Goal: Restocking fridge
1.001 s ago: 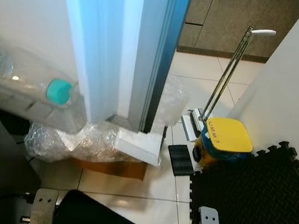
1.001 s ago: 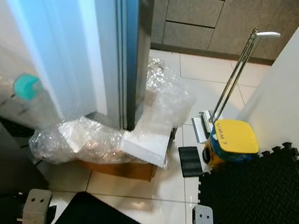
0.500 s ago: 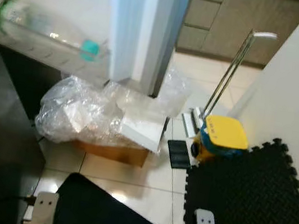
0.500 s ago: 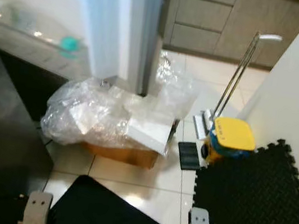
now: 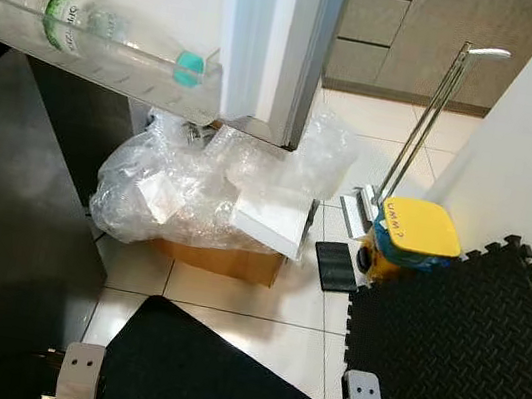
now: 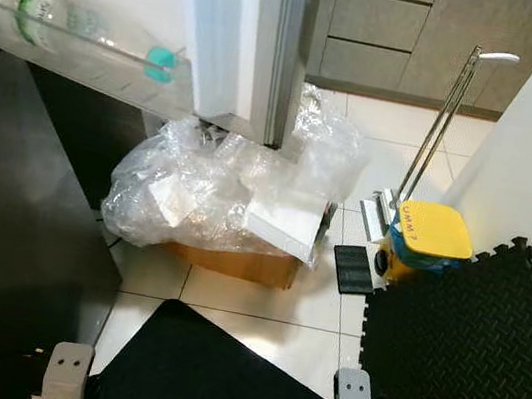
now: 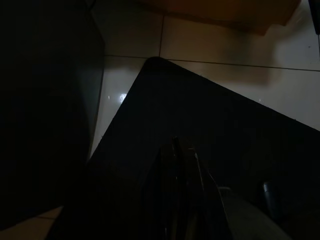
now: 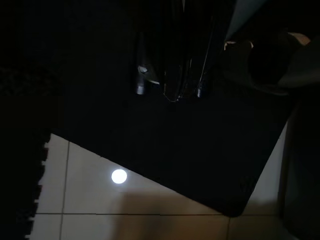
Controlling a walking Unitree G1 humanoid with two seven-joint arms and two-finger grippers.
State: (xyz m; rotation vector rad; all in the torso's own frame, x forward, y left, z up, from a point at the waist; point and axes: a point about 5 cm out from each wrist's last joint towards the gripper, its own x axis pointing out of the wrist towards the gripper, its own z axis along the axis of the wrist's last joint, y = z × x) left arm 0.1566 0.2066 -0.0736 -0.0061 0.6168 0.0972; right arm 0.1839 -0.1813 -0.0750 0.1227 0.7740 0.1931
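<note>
At the far left, a clear bottle (image 5: 111, 28) lies on its side in the door shelf (image 5: 86, 55) of the open fridge door (image 5: 271, 38). Its long axis runs along the shelf, and its teal cap (image 5: 190, 67) points to the right, toward the edge of the door; the green label is at the left end. The bottle is high up and well apart from both grippers, which hang low near the floor.

Below the door, the fridge's dark lower door front fills the left part of the view. The left gripper (image 7: 181, 150) hangs over a black mat (image 5: 208, 373); in the left wrist view its two fingers seem pressed together, though this view is very dark.

In the middle, crumpled plastic wrap (image 5: 177, 185) covers a cardboard box (image 5: 221, 258) on the tiled floor (image 5: 241, 292), just under the door's lower edge.

Further right, a yellow and blue bin (image 5: 412, 238), with a tall-handled metal tool behind it, stands at the edge of a black foam mat (image 5: 466, 343), beside a white wall (image 5: 527, 150).

The right gripper (image 8: 175, 92) hangs over the black mat too; I cannot tell whether its fingers are apart or together.
</note>
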